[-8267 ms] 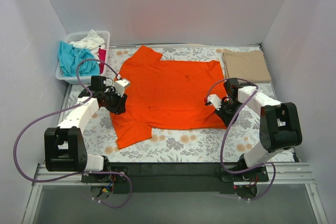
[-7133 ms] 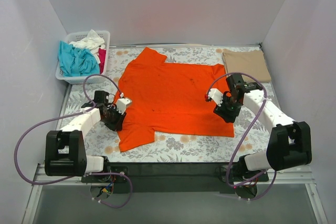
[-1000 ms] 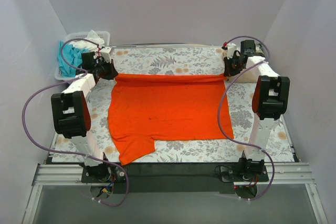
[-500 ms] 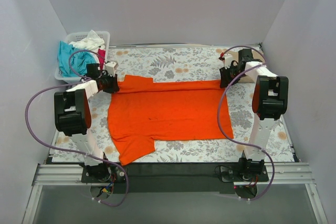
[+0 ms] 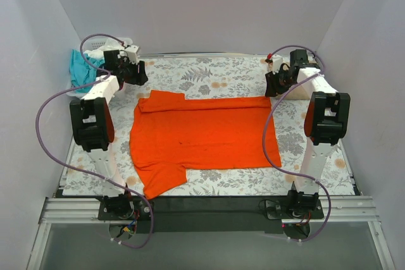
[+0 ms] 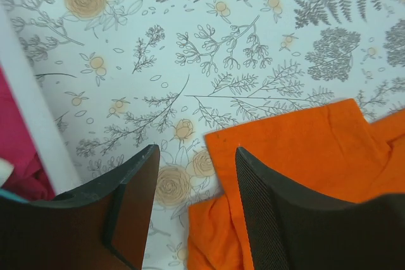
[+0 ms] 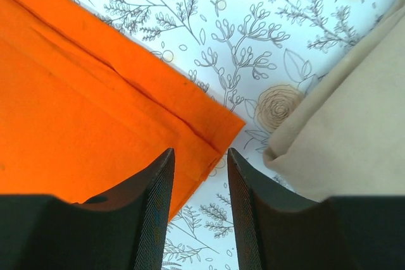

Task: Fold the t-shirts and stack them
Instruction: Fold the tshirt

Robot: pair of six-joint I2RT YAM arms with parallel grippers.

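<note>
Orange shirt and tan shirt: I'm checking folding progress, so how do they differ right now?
The orange shirt is bright; the tan shirt is muted beige. The orange one lies spread wide, folded over once with a sleeve sticking out; the tan one shows only a thick folded corner. Both rest on the floral table, ungripped.

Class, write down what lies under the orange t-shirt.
The orange t-shirt lies on the floral table cover, which shows all round it. Its far edge is doubled over its own cloth. The cover directly beneath is hidden.
</note>
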